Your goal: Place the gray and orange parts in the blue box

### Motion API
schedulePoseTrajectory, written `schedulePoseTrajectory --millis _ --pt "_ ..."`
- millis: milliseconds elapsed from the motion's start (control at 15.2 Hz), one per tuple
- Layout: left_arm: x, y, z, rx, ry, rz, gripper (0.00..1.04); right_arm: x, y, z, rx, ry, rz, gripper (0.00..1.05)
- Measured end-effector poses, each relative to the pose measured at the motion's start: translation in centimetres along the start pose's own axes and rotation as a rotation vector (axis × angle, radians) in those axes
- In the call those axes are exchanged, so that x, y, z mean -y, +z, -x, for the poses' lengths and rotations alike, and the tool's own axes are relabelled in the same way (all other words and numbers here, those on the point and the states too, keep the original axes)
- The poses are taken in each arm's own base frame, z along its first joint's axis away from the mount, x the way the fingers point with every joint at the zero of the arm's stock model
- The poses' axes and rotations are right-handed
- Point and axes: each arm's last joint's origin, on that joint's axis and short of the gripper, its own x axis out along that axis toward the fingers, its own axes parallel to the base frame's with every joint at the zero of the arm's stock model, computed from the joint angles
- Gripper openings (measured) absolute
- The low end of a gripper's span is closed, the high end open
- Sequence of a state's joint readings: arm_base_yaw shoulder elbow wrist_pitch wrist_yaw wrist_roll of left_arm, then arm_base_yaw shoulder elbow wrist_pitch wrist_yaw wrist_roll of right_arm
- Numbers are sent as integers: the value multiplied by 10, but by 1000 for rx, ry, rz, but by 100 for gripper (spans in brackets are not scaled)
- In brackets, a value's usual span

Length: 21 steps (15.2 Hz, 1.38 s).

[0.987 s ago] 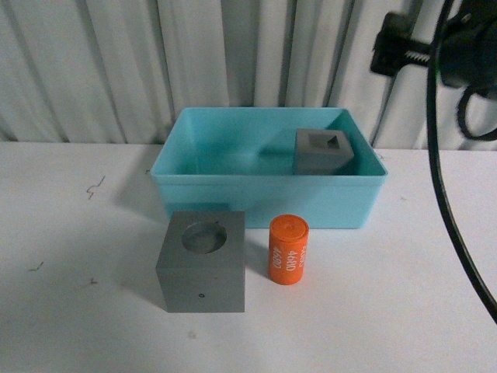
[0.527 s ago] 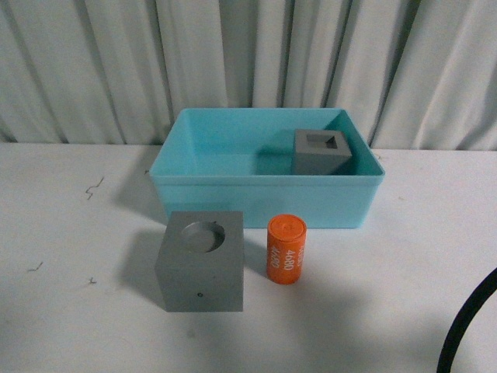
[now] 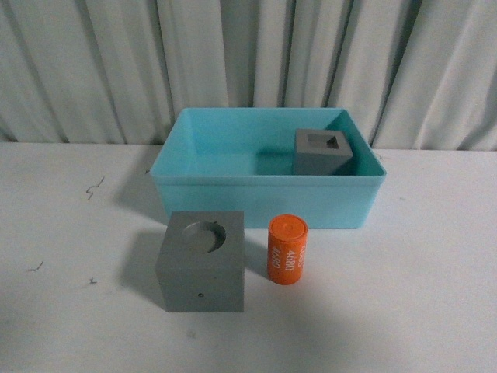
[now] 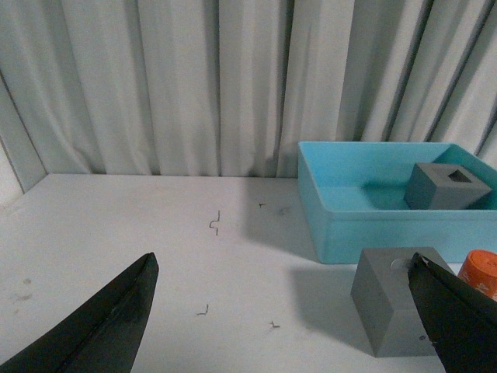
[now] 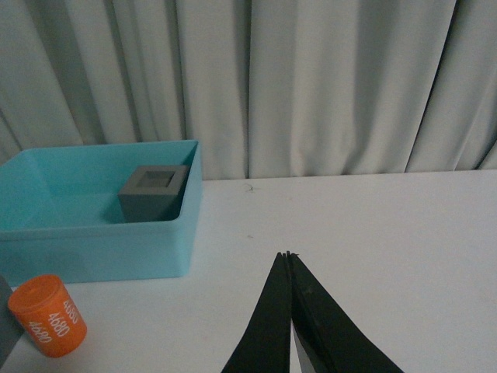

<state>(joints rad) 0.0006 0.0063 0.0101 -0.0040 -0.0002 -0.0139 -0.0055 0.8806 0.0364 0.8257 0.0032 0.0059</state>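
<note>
The blue box (image 3: pixel 186 180) stands at the back middle of the white table. A gray cube with a square recess (image 3: pixel 322 151) rests inside it, at its right end. In front of the box a bigger gray cube with a round recess (image 3: pixel 202 260) sits on the table, and the orange cylinder (image 3: pixel 286 249) with white digits stands upright just right of it. Neither arm shows in the front view. My left gripper (image 4: pixel 283 268) is open, empty, left of the round-recess cube (image 4: pixel 396 307). My right gripper (image 5: pixel 289 255) is shut on nothing, right of the box (image 5: pixel 93 241) and cylinder (image 5: pixel 46 316).
A pleated white curtain (image 3: pixel 248 54) hangs right behind the table. Small dark scuff marks (image 3: pixel 95 186) dot the tabletop on the left. The table's surface (image 3: pixel 419 295) is plain white.
The black arm and cable that crossed the right side of the front view a second ago have dropped out of that view. The cubes, cylinder and box stay put.
</note>
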Motion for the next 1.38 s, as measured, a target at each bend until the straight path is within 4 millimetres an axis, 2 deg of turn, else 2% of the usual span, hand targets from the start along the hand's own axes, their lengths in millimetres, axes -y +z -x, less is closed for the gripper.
schedulePoseTrajectory --millis 527,1316,1382 --pt "0 0 0 0 0 0 98 0 7 30 27 0 0 2" --pt "0 0 0 0 0 0 98 0 7 48 31 0 0 2" --pt "0 0 0 0 0 0 98 0 3 52 -6 0 0 2"
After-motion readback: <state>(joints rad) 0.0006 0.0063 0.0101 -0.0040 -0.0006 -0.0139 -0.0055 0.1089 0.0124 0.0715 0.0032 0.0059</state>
